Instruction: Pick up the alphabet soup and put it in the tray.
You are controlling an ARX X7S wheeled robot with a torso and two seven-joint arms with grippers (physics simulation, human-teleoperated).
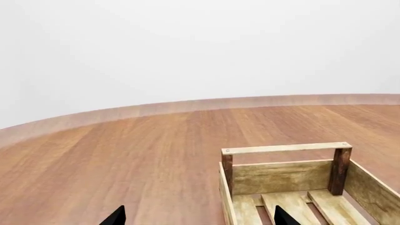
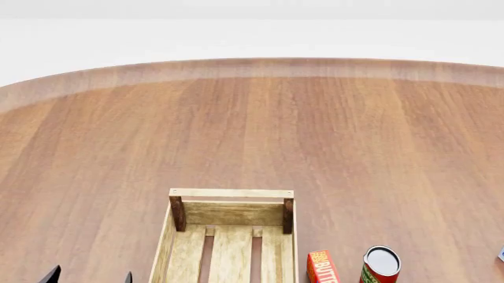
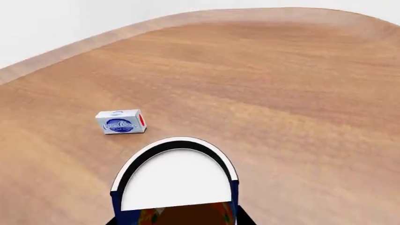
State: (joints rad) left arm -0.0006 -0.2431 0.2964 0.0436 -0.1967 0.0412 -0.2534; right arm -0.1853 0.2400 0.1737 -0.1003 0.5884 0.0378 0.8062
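Note:
The alphabet soup [image 3: 178,173], a can with a blue label, orange lower part and a pale top with a dark rim, fills the near part of the right wrist view. My right gripper [image 3: 178,221] is shut on it, with a black finger against each side. Neither shows in the head view. The tray [image 2: 231,193], a light-wood slatted crate with dark corner posts, sits at the near middle of the table, and its end rail [image 1: 284,148] also shows in the left wrist view. My left gripper [image 1: 198,220] stands open beside the tray's left wall, also in the head view [image 2: 90,277], holding nothing.
A red butter box [image 2: 320,266] and a red-and-green can [image 2: 380,264] stand just right of the tray. A small white-and-blue box [image 3: 121,122] lies on the table beyond the soup can. The round wooden table's far edge [image 2: 252,62] curves across the back.

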